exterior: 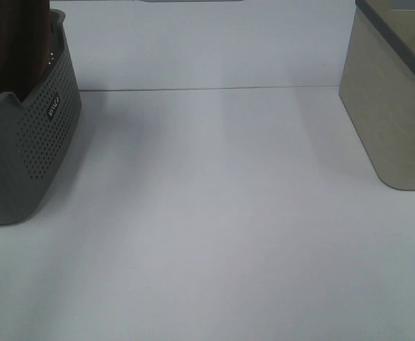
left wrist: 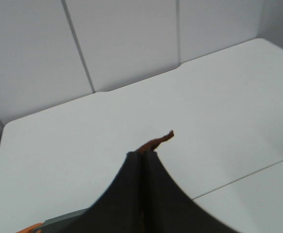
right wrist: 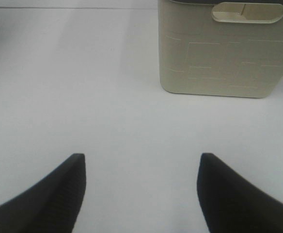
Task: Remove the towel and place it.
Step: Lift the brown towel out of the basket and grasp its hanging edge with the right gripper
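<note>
Left tool (left wrist: pixel 141 154), left wrist view: dark fingers (left wrist: pixel 124 194) pressed together tip to tip, pinching a thin reddish-brown sliver that matches the towel (left wrist: pixel 160 140) in colour, its end poking just past the tips, above the white worktop (left wrist: pixel 83 145). Right tool (right wrist: pixel 141 162), right wrist view: fingers (right wrist: pixel 64 194) spread wide, nothing gripped, nothing touched, bare worktop under the gap. Towel (exterior: pixel 12 42) in the high exterior view: a dark reddish-brown mass inside the grey basket (exterior: pixel 40 149) at the far left, standing well above the basket's rim and cut off by the upper edge of the frame. Join between this mass and the pinched sliver not visible in any view. Grey basket: perforated walls, a small white lettered label on one side, set on the worktop against the left edge of the high view; any contents beneath the towel hidden. Beige bin (exterior: pixel 396 106): far right of the high view, well apart from the basket, smooth pale walls under a darker grey rim. Same bin in the right wrist view, ahead of the spread tool and clear of it, with a slot handle (right wrist: pixel 248 12) near its top edge. Floor of the bin out of sight in every view; contents impossible to tell.
</note>
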Robot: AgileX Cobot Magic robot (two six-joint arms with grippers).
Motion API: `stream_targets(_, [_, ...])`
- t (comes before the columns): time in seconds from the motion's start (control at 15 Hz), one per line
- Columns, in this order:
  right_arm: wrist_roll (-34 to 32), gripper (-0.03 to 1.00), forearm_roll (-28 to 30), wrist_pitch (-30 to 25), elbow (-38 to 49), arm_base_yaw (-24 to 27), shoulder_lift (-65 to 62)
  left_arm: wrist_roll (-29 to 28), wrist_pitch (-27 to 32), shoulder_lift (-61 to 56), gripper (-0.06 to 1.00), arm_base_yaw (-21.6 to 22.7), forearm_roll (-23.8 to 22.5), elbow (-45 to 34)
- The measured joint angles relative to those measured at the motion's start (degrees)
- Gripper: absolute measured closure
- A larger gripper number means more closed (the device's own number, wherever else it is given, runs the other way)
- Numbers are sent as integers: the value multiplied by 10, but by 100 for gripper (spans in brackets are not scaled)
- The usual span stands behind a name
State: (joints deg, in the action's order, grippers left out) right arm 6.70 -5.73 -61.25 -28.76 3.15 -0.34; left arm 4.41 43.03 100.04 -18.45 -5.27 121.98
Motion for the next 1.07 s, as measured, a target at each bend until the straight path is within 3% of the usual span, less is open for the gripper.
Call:
stream_targets(0.33, [-1, 34, -18, 0, 0, 0, 0, 37, 36, -10, 94, -172, 1, 0])
stream_targets(0.6, [3, 34, -91, 16, 0, 0, 27, 45, 52, -10, 94, -245, 2, 0])
stream_targets(0.87, [137, 34, -197, 25, -4, 0, 165, 45, 53, -10, 94, -273, 25, 0])
stream_targets(1.07, [291, 34, -355, 61, -6, 0, 293, 45, 52, -10, 94, -274, 40, 0])
